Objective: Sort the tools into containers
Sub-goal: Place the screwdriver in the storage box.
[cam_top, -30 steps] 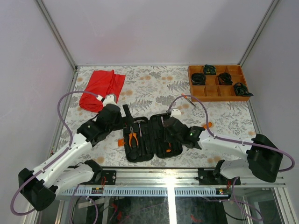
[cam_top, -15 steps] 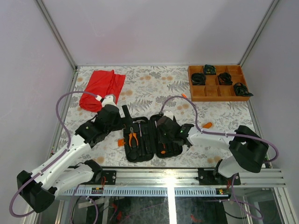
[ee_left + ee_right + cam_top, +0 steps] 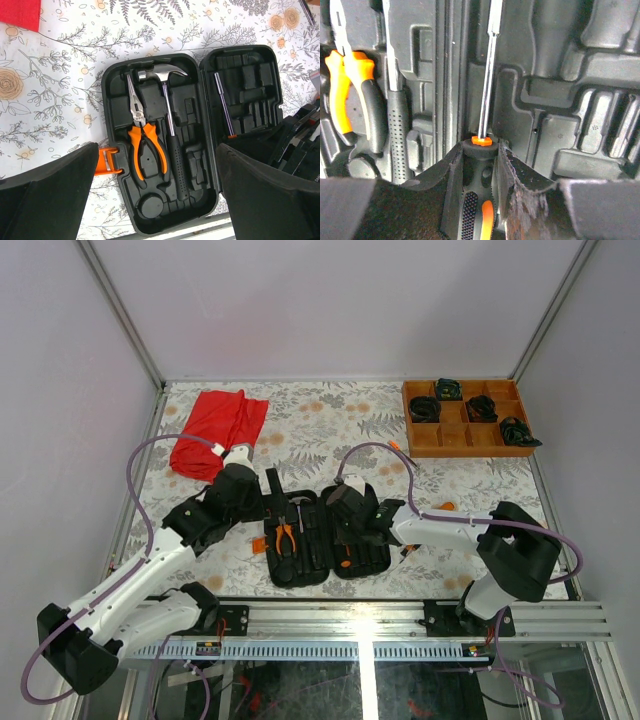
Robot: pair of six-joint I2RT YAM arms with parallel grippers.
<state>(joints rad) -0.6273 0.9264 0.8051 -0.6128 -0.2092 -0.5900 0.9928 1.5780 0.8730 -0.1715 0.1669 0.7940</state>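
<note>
The black tool case (image 3: pixel 300 570) lies open near the table's front edge. In its left half sit the silver-headed hammer (image 3: pixel 168 117) and the orange-handled pliers (image 3: pixel 143 142). My right gripper (image 3: pixel 481 156) is shut on the black-and-orange handle of a thin screwdriver (image 3: pixel 489 75). The screwdriver's shaft lies along a slot in the case's right half (image 3: pixel 250 85), close to the hinge. The right gripper (image 3: pixel 345 525) hangs low over that half. My left gripper (image 3: pixel 155 200) is open above the case's far left corner, with nothing between its fingers. From above, the left gripper (image 3: pixel 272 487) hovers over the case's far left corner.
A red cloth (image 3: pixel 217 428) lies at the back left. An orange-brown wooden tray (image 3: pixel 452 438) with black coiled bundles stands at the back right. A small orange-handled item (image 3: pixel 443 508) lies on the table right of the case. The case's orange latch (image 3: pixel 107 160) sticks out to the left.
My right gripper has moved left across the case's right half with the screwdriver, toward the hinge. The left arm has barely shifted.
</note>
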